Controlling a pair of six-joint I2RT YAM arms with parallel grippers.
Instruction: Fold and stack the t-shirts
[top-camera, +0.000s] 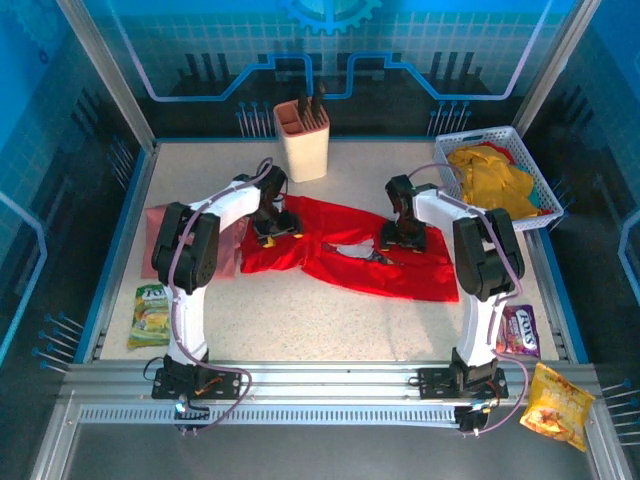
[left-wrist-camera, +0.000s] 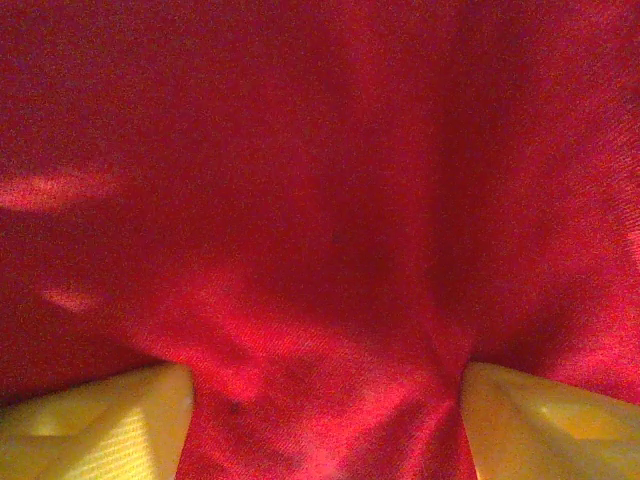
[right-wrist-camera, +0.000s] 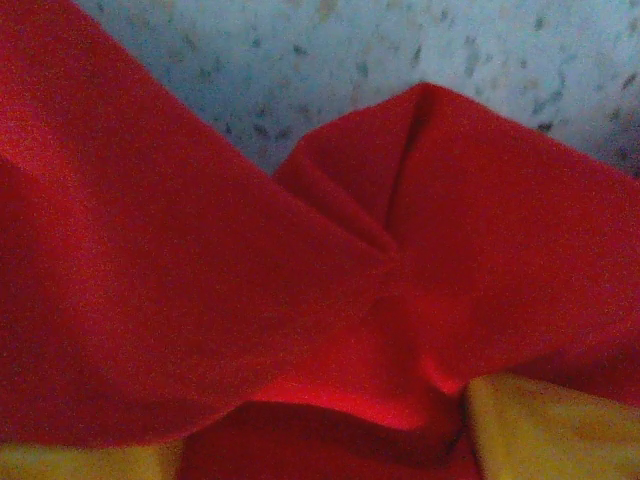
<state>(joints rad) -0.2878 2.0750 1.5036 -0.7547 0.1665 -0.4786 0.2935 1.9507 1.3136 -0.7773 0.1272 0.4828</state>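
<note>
Setting: speckled pale tabletop inside blue-lit enclosure; both arm bases bolted to aluminium rail at near edge.
Near right: yellow snack packet out past the rail corner; purple snack packet on the table just beside the right arm base.
Near left: green snack packet lying flat by the left table edge.
Red t-shirt: spread wide across the middle of the table, rumpled; dark-and-white chest graphic facing up near centre.
Left gripper: down on the far left part of the red t-shirt. From wrist camera, yellow fingers set wide apart, red cloth gathered in the gap, creases running toward the right finger; no pinch seen.
Right gripper: down on the far right part of the red t-shirt. Fingers likewise wide apart, raised fold of red cloth between them, bare tabletop beyond the fold.
Pink t-shirt: flat at left, partly under the left arm, just beside the red t-shirt's left edge.
Far right: white basket holding crumpled yellow t-shirts.
Far centre: beige holder upright with dark utensils standing in it, apart from the red t-shirt.
</note>
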